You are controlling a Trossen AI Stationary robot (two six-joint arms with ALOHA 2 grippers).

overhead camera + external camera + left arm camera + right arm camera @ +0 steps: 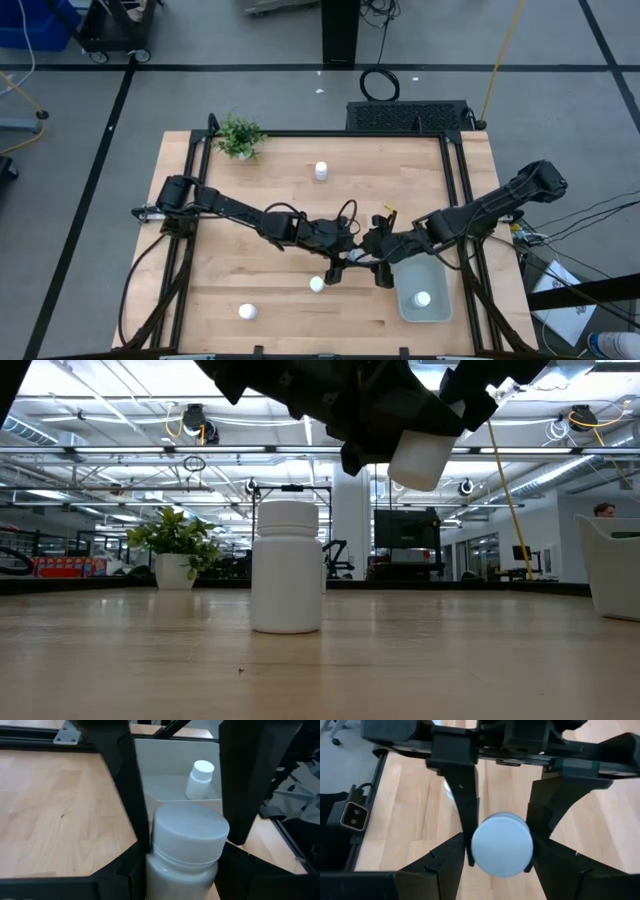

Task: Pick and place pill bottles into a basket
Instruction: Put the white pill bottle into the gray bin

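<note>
1. The held pill bottle (185, 850) is a small white cylinder with a flat, round white cap and a ridge under the cap; it hangs in the air above the middle of the table, just beside the basket.
2. The left gripper (185, 855) has its 2 dark fingers clamped on this bottle's sides.
3. The right gripper (501, 851) meets it head-on, its 2 fingers around the same bottle but not yet closed on it, cap facing its camera.
4. In the low view the bottle (418, 458) shows tilted under the dark gripper bodies.
5. The basket (437, 310), pale blue-grey and shallow with rounded corners, lies near the table's front right; 1 bottle (423, 298) stands inside it.
6. 3 more bottles stand on the wood: 1 just below the grippers (317, 284), 1 front left (247, 312), 1 at the far middle (321, 171).
7. A small green potted plant (239, 136) sits at the far left corner.
</note>
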